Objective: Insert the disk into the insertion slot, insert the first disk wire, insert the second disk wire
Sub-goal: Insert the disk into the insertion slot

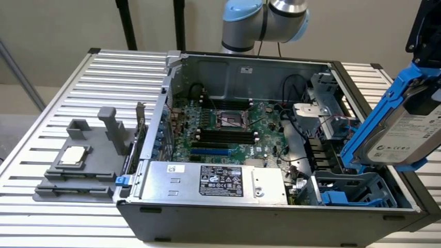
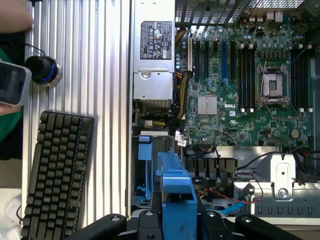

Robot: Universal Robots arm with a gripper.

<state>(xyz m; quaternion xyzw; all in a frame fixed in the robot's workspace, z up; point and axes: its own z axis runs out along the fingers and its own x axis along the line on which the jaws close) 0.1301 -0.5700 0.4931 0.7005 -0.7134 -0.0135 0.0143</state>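
Note:
The disk [image 1: 406,137], a silver-grey drive with a white label in a bright blue carrier, hangs tilted on edge above the case's near corner on the exterior view's right. My gripper [image 1: 426,77] is shut on it from above. In the wrist view the carrier's blue edge [image 2: 175,192] sits between my black fingers [image 2: 145,225]. The insertion slot [image 1: 351,188], a grey-blue ribbed cage with blue clips, lies just below the disk with nothing in it; its blue clip [image 2: 145,150] is ahead of the carrier. A thin red wire [image 2: 225,194] and a blue cable end [image 2: 227,209] lie beside the slot.
A silver power supply box [image 1: 214,181] fills the case's near side, with the motherboard [image 1: 227,129] behind it. A bare metal bracket cage [image 2: 280,180] stands next to the slot. A grey fixture [image 1: 76,165] sits on the slatted table. A keyboard [image 2: 55,175] and a person's hand [image 2: 12,15] are nearby.

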